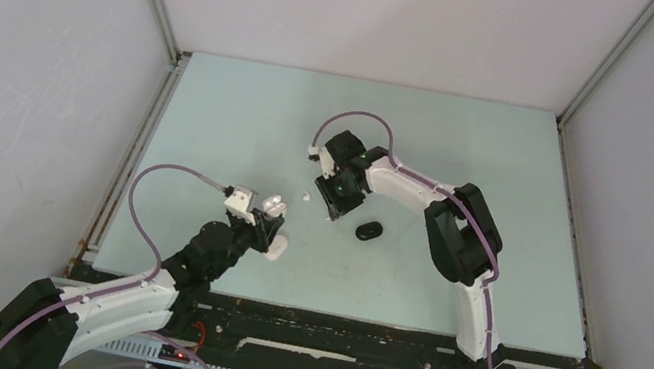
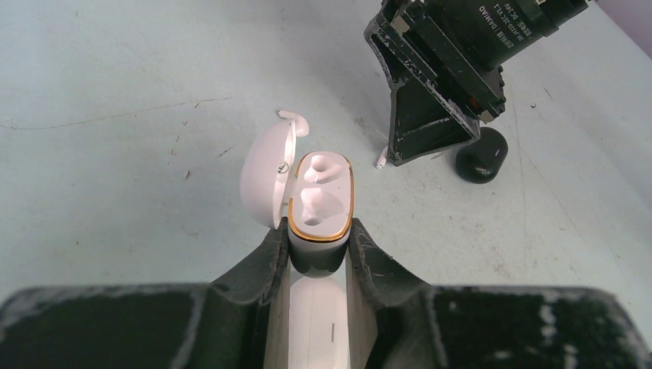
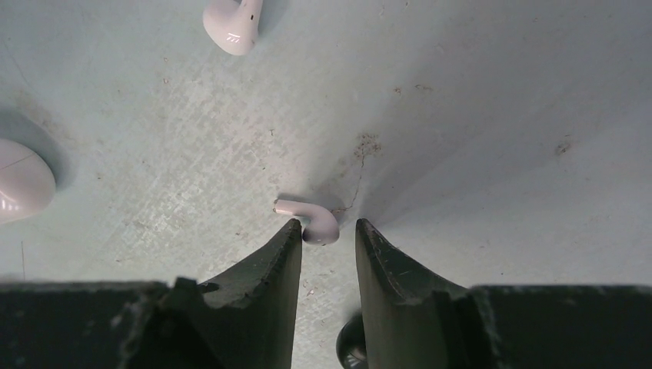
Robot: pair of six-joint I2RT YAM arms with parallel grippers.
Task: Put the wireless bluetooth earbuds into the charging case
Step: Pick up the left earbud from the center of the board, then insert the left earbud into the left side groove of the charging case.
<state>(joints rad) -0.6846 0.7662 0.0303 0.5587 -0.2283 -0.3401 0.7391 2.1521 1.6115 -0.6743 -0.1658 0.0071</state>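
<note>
So the right gripper (image 3: 328,224) hovers low over the table (image 3: 500,115) with its jaws only partly apart, a narrow gap. One white earbud (image 3: 309,214) sits right at the tips. Its head is tucked just inside the gap against one finger and its stem pokes out toward 9 o'clock in the right wrist view, so the long axis runs across the jaws, not along them. It doesn't look pinched yet.

A second earbud (image 3: 231,23) lies off at 11 o'clock, well apart. Meanwhile the left gripper (image 2: 317,229) is clamped on the white charging case (image 2: 321,201), with the lid (image 2: 265,173) flipped open and the wells seemingly empty. I'd say the right arm is clearly nearer for the grab.
</note>
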